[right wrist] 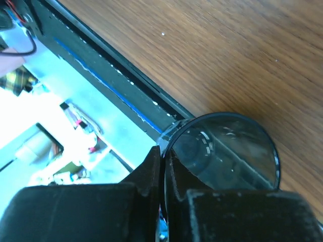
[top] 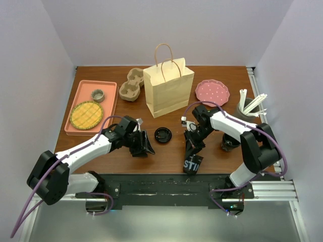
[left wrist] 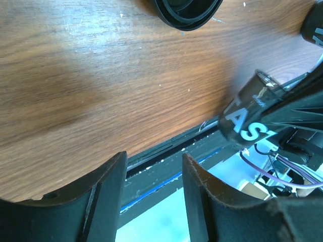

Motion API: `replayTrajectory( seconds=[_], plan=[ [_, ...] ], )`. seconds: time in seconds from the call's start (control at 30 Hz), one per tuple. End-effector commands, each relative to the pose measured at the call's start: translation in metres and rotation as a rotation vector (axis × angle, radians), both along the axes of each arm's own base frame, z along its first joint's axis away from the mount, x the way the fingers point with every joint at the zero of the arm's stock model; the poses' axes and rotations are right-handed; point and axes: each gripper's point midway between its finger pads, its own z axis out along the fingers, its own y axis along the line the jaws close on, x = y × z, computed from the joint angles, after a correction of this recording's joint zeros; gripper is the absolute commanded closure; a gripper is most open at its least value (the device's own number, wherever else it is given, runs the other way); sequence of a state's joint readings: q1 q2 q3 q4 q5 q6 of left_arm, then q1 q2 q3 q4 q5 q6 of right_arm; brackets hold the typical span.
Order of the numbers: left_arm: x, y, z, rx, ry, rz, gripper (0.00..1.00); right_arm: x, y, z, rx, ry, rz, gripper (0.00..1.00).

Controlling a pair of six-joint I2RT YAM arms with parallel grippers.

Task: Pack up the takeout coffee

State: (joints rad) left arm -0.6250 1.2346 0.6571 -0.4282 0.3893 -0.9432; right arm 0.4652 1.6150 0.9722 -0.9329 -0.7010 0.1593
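Right pincer (right wrist: 162, 151): clenched on the rim of the takeout coffee cup, the rim caught between the two fingers
Takeout coffee cup (right wrist: 222, 151): black with white lettering on its side, no lid on it, open mouth facing the right wrist camera; it is tilted at the near edge of the counter in front of the right arm, and I cannot tell whether its base touches the wood
Left pincer (left wrist: 154, 196): released, grasping nothing, low over the near part of the counter, left of the cup and apart from it
Black lid (top: 163, 134): lying on the counter between the two pincers, slightly farther back
Counter (top: 166, 159): brown wood grain
Paper bag (top: 169, 88): standing upright behind the lid, handles up
Cup carrier (top: 132, 84): tan pulp, just beside the bag on its left
Pink tray (top: 112, 101): at the left side, carrying a yellow woven round and a small grey cup
Pink plate (top: 212, 92): dotted, right of the bag
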Motion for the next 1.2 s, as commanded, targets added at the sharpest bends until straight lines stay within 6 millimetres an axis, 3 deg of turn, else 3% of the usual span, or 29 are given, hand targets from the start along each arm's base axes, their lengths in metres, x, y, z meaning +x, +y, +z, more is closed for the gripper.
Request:
replayTrajectory(
  seconds=[0.0,0.03,0.07,0.13,0.17,0.27,0.4,0.43,0.5,0.57,0.63,0.67,0.7,0.77,0.97,1.13,1.17],
  plan=[
    [0.006,-0.001,0.01,-0.004,-0.072,-0.033,0.48,0.039,0.016,0.046,0.045,-0.186,-0.042,1.0],
    [0.008,0.0,0.011,0.003,-0.086,-0.032,0.48,0.049,0.014,0.056,0.022,-0.238,-0.052,1.0],
    [0.018,0.001,0.017,0.021,-0.124,-0.017,0.48,0.077,0.009,0.073,-0.04,-0.379,-0.078,1.0],
    [0.028,0.006,0.022,0.07,-0.172,-0.015,0.48,0.102,0.007,0.101,-0.083,-0.551,-0.081,1.0],
    [0.043,0.007,0.033,0.095,-0.233,0.011,0.48,0.118,-0.008,0.1,-0.2,-0.64,-0.113,1.0],
    [0.071,0.014,0.055,0.154,-0.371,0.046,0.5,0.134,-0.014,0.105,-0.3,-0.745,-0.176,1.0],
    [0.102,0.024,0.095,0.204,-0.561,0.1,0.51,0.134,-0.003,0.098,-0.396,-0.854,-0.185,1.0],
    [0.11,0.032,0.104,0.234,-0.605,0.139,0.51,0.128,0.007,0.093,-0.401,-0.877,-0.159,1.0],
    [0.117,0.039,0.128,0.229,-0.701,0.177,0.51,0.125,0.01,0.089,-0.442,-0.918,-0.175,1.0],
    [0.121,0.05,0.132,0.258,-0.757,0.212,0.53,0.115,0.021,0.079,-0.427,-0.928,-0.177,1.0],
    [0.125,0.053,0.15,0.236,-0.878,0.206,0.54,0.108,0.028,0.067,-0.422,-0.938,-0.175,0.99],
    [0.121,0.053,0.138,0.24,-0.9,0.159,0.53,0.105,0.03,0.063,-0.418,-0.933,-0.187,0.99],
    [0.122,0.049,0.154,0.19,-0.973,0.16,0.53,0.104,0.032,0.06,-0.424,-0.944,-0.193,0.98],
    [0.118,0.047,0.151,0.195,-1.016,0.093,0.54,0.1,0.035,0.051,-0.444,-0.968,-0.209,0.98],
    [0.117,0.049,0.126,0.332,-1.072,-0.117,0.57,0.101,0.04,0.031,-0.432,-0.972,-0.264,0.94],
    [0.109,0.032,0.112,0.342,-1.152,-0.349,0.57,0.102,0.047,0.03,-0.421,-0.952,-0.282,0.78],
    [0.11,0.03,0.114,0.357,-1.19,-0.392,0.57,0.103,0.047,0.033,-0.416,-0.95,-0.289,0.69]
  ],
)
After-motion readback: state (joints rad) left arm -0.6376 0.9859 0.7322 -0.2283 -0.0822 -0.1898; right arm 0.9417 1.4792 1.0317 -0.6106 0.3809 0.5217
